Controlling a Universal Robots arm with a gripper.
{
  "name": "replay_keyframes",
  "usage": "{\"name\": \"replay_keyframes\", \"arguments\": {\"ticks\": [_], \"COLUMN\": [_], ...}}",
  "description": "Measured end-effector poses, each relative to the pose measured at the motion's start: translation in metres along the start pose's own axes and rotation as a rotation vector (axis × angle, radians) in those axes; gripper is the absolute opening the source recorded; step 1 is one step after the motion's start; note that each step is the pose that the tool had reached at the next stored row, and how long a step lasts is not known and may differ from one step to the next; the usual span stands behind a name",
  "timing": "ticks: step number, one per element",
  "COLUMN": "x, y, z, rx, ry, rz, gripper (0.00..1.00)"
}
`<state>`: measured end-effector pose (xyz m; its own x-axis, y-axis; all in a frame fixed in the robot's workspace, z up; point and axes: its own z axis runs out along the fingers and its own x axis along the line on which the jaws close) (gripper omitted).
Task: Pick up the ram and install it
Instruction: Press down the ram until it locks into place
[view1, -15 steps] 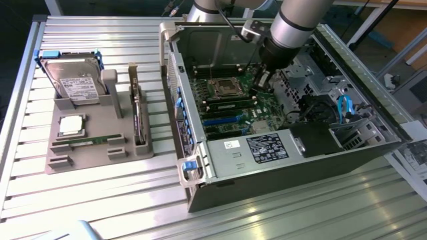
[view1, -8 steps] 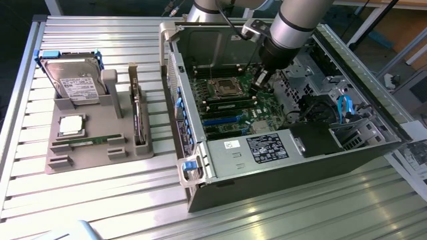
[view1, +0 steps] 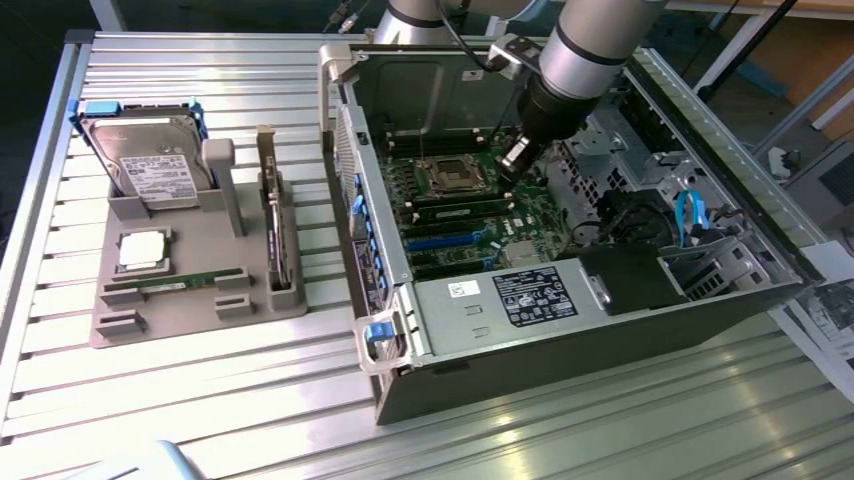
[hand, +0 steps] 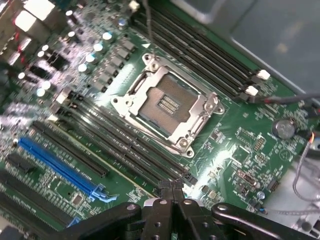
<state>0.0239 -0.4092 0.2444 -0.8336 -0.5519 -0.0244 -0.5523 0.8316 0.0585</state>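
1. Slatted metal counter (view1: 200, 400) runs under everything in the exterior view, catching bright glare along its ribs.
2. On the exterior view's left, a grey parts tray (view1: 134, 325) sits on the counter. A hard drive (view1: 147, 160) stands upright at its far end, a square silver processor chip (view1: 142, 250) lies flat in a pocket nearer the camera, and a dark expansion card (view1: 274, 235) stands on edge along the tray's side nearest the case.
3. The ram (view1: 171, 284) lies on its long edge in a slot of the tray just in front of the processor chip, well apart from the arm.
4. To the exterior view's right, an open computer case (view1: 561, 350) lies on its side with the motherboard (hand: 240, 145) facing up.
5. The robot arm (view1: 587, 50) reaches down into the case, its black tool end hanging just beside the processor socket (hand: 167, 105).
6. In the wrist view the jaws are pressed together, fingertips (hand: 165, 189) meeting with nothing visible between them.
7. Those fingertips hover over the end of the long black memory slots (hand: 125, 145) that run beside the open, empty socket. Whether they touch the board I cannot tell.
8. A blue expansion slot (hand: 60, 165) lies parallel to the memory slots, on the side away from the socket.
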Motion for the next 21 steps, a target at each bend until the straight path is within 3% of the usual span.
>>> {"name": "replay_keyframes", "arguments": {"ticks": [12, 21], "x": [0.0000, 0.0000], "y": [0.0001, 0.0000], "z": [-0.0007, -0.0009], "rx": [0.0049, 0.0101], "ry": [-0.0118, -0.0235], "rz": [0.202, 0.405], "gripper": [0.10, 0.10]}}
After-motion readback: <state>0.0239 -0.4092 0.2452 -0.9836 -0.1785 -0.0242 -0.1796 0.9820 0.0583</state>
